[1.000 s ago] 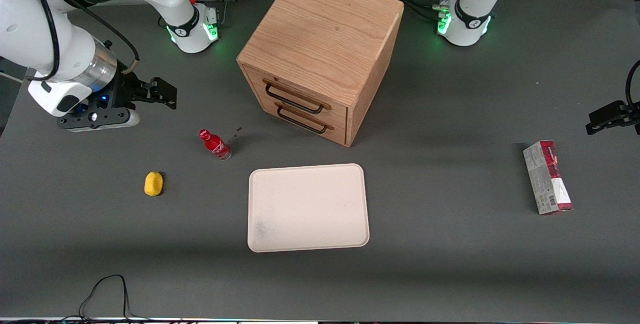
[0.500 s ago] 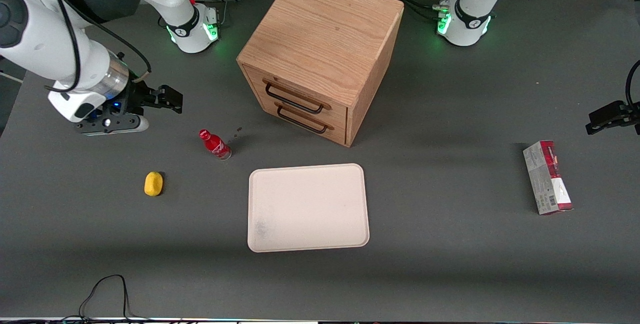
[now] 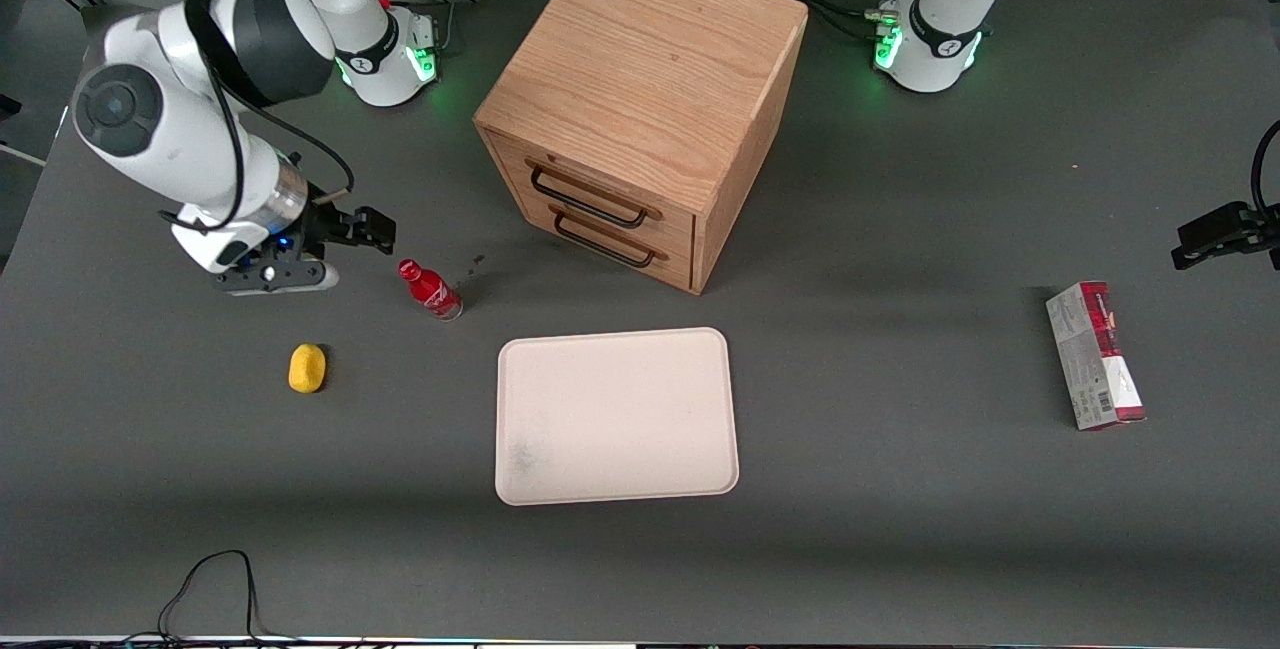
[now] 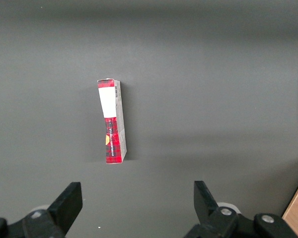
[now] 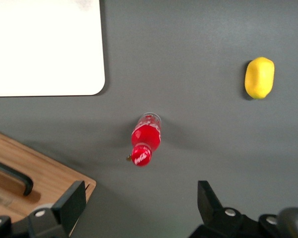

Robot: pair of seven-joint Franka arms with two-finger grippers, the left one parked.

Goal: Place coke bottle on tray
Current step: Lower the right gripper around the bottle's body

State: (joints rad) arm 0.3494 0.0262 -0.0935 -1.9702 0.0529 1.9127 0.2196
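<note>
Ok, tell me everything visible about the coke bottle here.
The coke bottle is small and red, with a red cap, white lettering and a clear base. It stands upright on the dark table, off the tray, farther from the front camera than the tray and beside the drawer cabinet. Nothing touches it; the hand hovers open well above it.

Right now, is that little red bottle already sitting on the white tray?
No, the coke bottle stands on the table beside the tray, with the open gripper still high above the table.
</note>
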